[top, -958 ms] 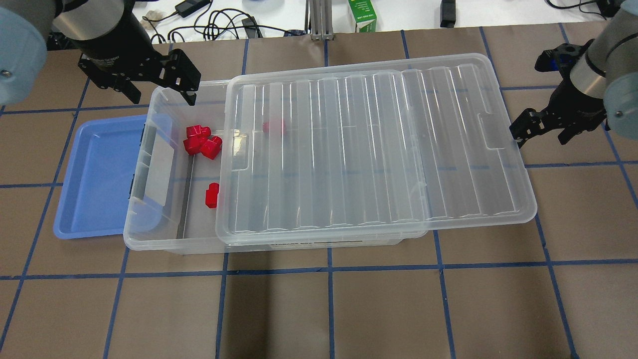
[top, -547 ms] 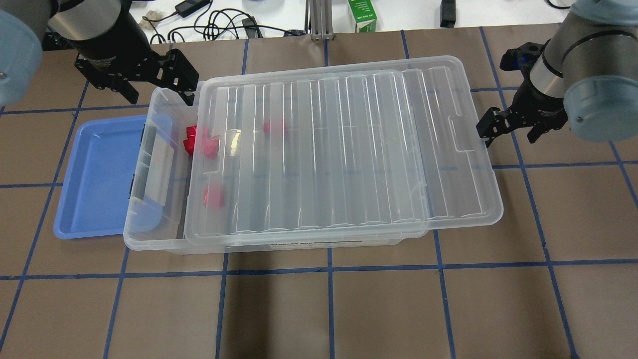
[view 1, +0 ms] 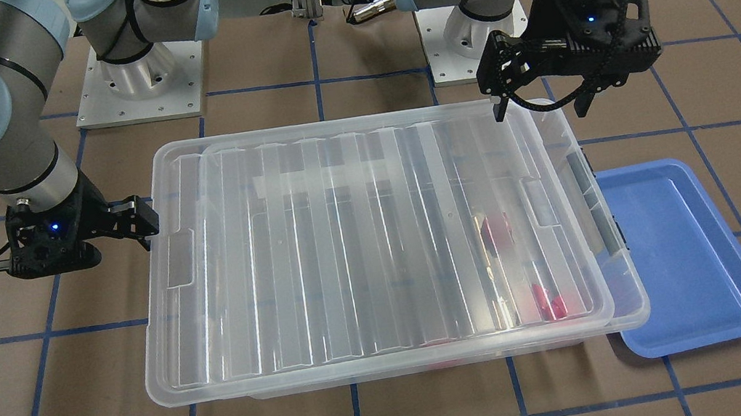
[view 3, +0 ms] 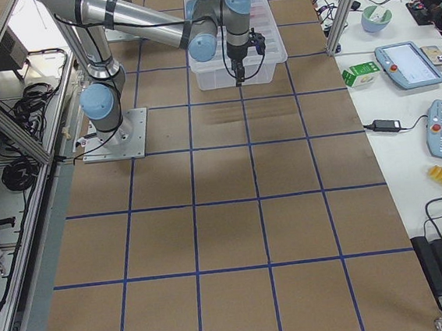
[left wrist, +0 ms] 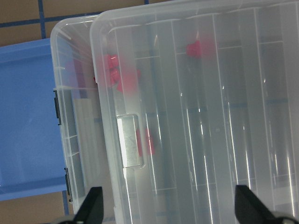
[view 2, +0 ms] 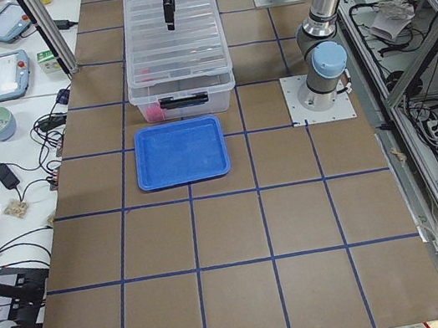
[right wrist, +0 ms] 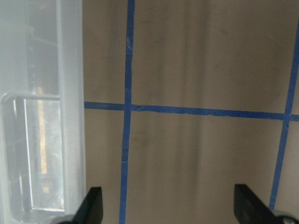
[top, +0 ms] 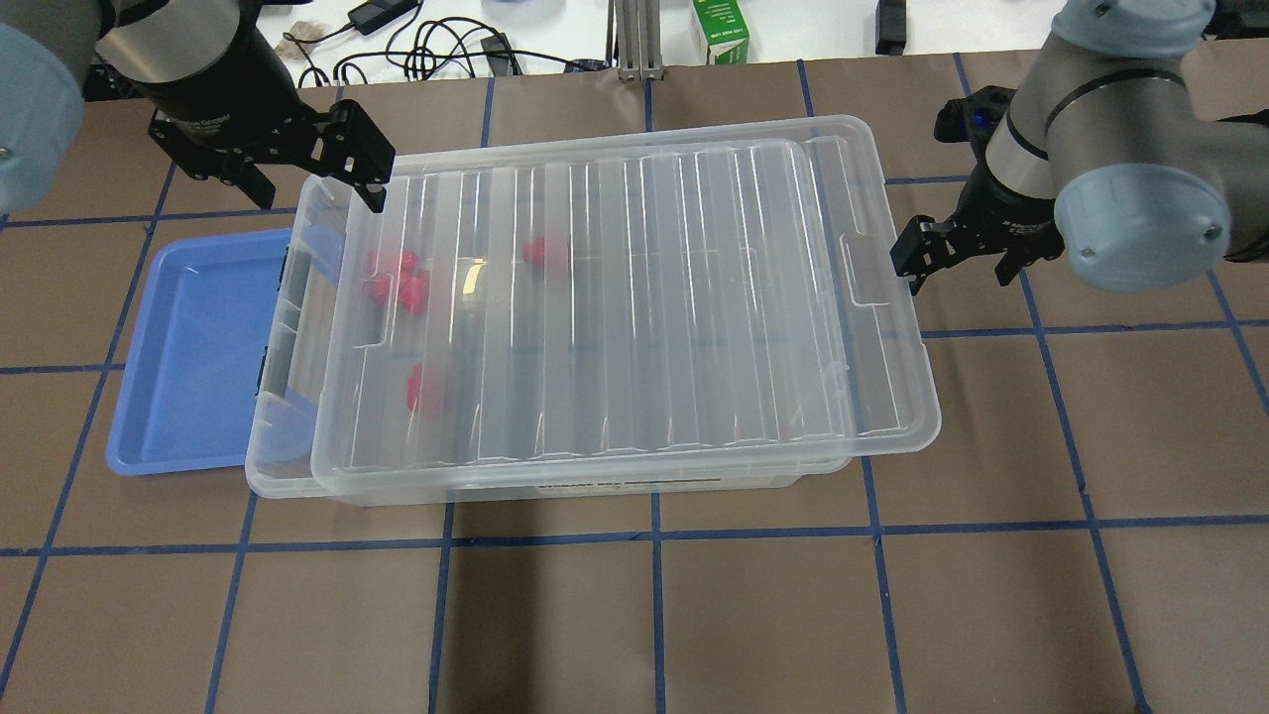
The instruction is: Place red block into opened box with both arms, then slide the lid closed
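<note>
The clear ribbed lid (top: 644, 297) lies on the clear box (top: 283, 416) and covers all but a narrow strip at the box's left end. Several red blocks (top: 397, 280) lie inside and show blurred through the lid (left wrist: 196, 140). My right gripper (top: 957, 266) is open, with one finger against the lid's right end rim (view 1: 157, 229). My left gripper (top: 315, 188) hangs open above the box's far left corner, holding nothing.
An empty blue tray (top: 198, 347) sits tight against the box's left end, partly under its rim. Cables, a green carton (top: 721, 30) and other gear lie on the white bench beyond the table's far edge. Brown table with blue tape lines surrounds the box.
The lid has slid left across the box with my right gripper following at its right end. The red blocks that were uncovered are now under it. The left gripper has barely moved.
</note>
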Available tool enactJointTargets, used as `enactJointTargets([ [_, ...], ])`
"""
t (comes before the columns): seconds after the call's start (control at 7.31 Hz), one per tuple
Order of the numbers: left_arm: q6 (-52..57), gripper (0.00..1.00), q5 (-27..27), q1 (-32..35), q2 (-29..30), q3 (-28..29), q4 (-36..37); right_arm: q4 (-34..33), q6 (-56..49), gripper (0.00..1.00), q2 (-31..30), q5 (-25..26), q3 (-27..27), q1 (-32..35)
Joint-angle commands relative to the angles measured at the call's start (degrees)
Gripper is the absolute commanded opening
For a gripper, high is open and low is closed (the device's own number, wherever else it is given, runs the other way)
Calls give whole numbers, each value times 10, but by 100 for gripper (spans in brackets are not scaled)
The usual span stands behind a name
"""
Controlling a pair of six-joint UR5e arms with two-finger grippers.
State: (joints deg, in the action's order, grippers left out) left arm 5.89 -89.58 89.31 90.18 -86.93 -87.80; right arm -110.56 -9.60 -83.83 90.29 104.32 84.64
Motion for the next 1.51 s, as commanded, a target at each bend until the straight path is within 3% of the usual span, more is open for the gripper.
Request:
enactJointTargets([
  [0.0, 0, 100, -1, 0, 0, -2, 0, -9, 18, 100, 1, -5, 0, 23],
  [0.41, 0, 100, -1, 0, -1, -4, 2, -14, 17, 100, 6, -2, -10, 25],
  [0.55, 0, 100, -1, 0, -1, -4, 2, -2, 13, 100, 2, -2, -42, 20],
  [0.96, 0, 100, -2, 0, -2, -5, 1, 236, 58, 100, -35, -1, -212, 41],
  [1.09, 0, 100, -3, 0, -2, -2, -1, 267, 116, 100, -36, -1, -232, 59],
  [1.37, 0, 100, 0, 0, 1, -2, 0, 260, 169, 100, -30, 5, -226, 100],
])
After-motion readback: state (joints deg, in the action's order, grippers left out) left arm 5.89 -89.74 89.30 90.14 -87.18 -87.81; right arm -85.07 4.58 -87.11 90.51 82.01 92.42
